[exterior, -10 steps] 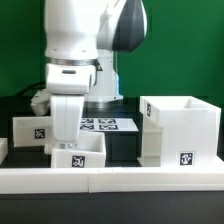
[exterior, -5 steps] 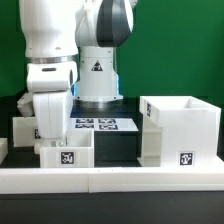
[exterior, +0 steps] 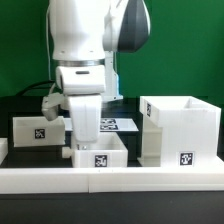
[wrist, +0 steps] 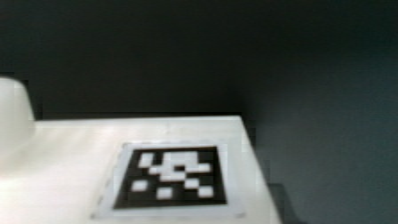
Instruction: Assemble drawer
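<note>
We log the hand (exterior: 86, 137) clamped on the small tray (exterior: 108, 152); tall box (exterior: 180, 128) at its 3 o'clock, second tray (exterior: 34, 130) at 9 o'clock.

A flat green backdrop (exterior: 190, 40) fills the wall behind, evenly and brightly lit; below it lies a black tabletop (exterior: 22, 106); the marker board (exterior: 125, 125) lies flat on it; a long low white rail (exterior: 112, 180) crosses the front edge.
</note>
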Robot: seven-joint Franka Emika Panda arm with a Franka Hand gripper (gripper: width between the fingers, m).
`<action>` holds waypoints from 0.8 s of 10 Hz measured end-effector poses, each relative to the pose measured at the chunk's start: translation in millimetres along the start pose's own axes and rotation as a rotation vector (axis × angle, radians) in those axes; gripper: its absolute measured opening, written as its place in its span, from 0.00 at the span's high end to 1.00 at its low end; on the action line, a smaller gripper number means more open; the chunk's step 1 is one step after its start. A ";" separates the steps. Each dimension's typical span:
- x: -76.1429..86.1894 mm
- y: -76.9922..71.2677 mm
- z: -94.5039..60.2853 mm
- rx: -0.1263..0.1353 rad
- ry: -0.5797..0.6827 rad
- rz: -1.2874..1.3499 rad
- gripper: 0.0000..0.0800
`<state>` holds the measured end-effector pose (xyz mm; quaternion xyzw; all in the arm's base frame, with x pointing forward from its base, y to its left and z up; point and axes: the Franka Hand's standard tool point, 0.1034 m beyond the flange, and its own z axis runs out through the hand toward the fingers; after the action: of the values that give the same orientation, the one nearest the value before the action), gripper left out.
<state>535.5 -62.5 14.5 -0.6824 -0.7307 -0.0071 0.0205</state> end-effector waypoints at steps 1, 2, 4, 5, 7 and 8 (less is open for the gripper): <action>-1.2 -0.4 0.3 0.001 0.000 0.004 0.95; -1.0 -0.5 0.5 0.001 0.000 0.004 0.95; -1.5 1.3 0.7 -0.021 -0.004 0.005 0.95; 5.2 3.0 0.5 -0.020 -0.002 0.001 0.95; 23.6 9.4 -0.5 -0.025 0.000 -0.011 0.95; 35.2 12.2 1.5 -0.025 0.003 -0.006 0.95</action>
<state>545.3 -26.5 14.2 -0.6804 -0.7325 -0.0173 0.0132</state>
